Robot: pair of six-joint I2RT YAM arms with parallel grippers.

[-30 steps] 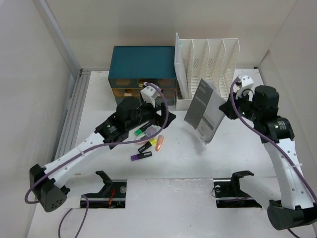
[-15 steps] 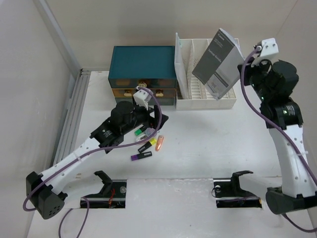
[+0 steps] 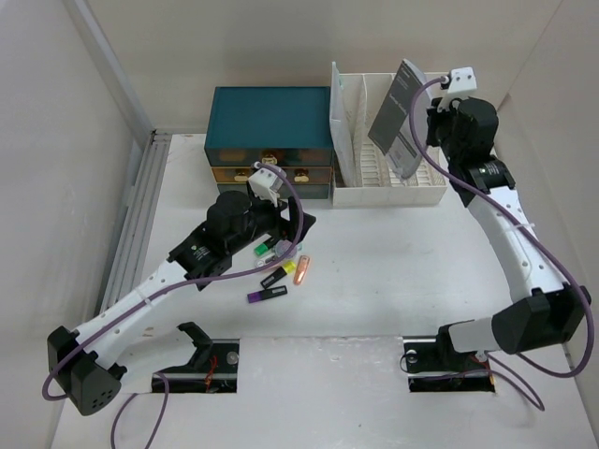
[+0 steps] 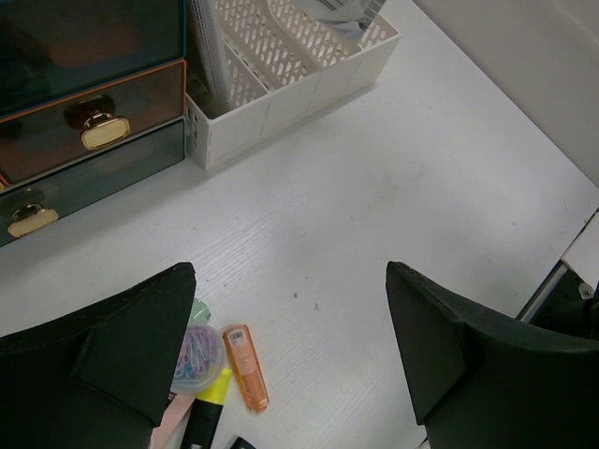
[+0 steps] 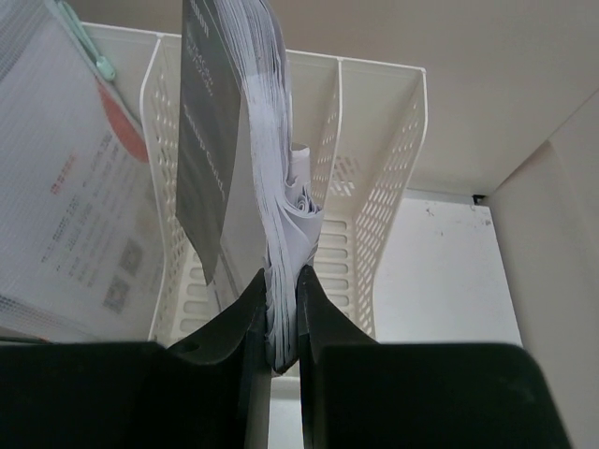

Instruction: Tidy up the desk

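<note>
Desk (image 3: pixel 393 262), white and walled, lies under the two arms and carries everything else. At its far edge stand one teal drawer box (image 3: pixel 270 117) and, touching it on the right, one white slotted file rack (image 3: pixel 374 182). Two brass drawer handles show in the left wrist view. The right gripper (image 5: pixel 283 281) pinches one grey booklet (image 3: pixel 398 117) by its page edges, fingers pressed onto the paper. It holds the booklet upright over the rack, lower corner down among the dividers. Whether it touches the rack floor I cannot tell. One translucent folder (image 5: pixel 75 187) stands in a slot left of the booklet. The left gripper (image 4: pixel 290 271) hangs well above the desk in front of the drawers, its two fingers spread wide with nothing between them. Beside it lies a loose cluster of highlighters (image 3: pixel 273 278), five as far as I can count, and one round tub of paper clips (image 4: pixel 198 348).
</note>
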